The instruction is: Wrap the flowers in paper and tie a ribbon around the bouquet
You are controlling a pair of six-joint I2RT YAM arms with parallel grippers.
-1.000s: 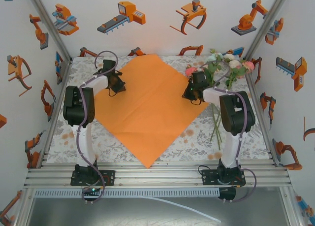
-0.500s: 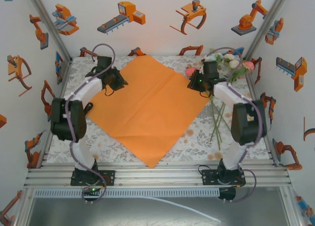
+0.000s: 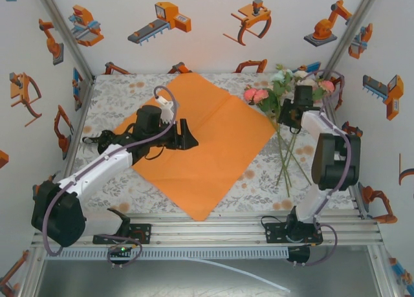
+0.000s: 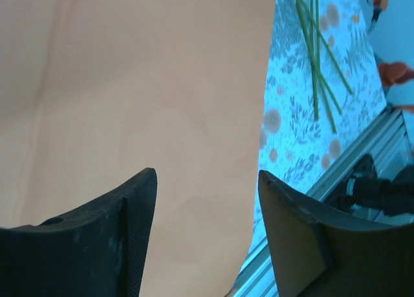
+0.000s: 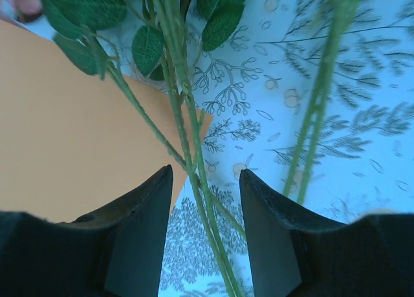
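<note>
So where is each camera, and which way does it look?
Top: above, behind the arms, looking down at the table; both arms show.
Left wrist: on the left arm, looking past the left gripper at the paper.
Right wrist: on the right arm, looking past the right gripper at the flowers.
Both wrist views share paper and flowers' stems.

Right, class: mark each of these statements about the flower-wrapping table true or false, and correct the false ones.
1. The paper lies flat on the table. True.
2. The left gripper holds the flowers. False: it is open over the paper, holding nothing.
3. The flowers lie at the paper's right corner, stems pointing toward the near edge. True.
4. The right gripper is shut tight on a stem. False: its jaws stand open with stems running between them.
</note>
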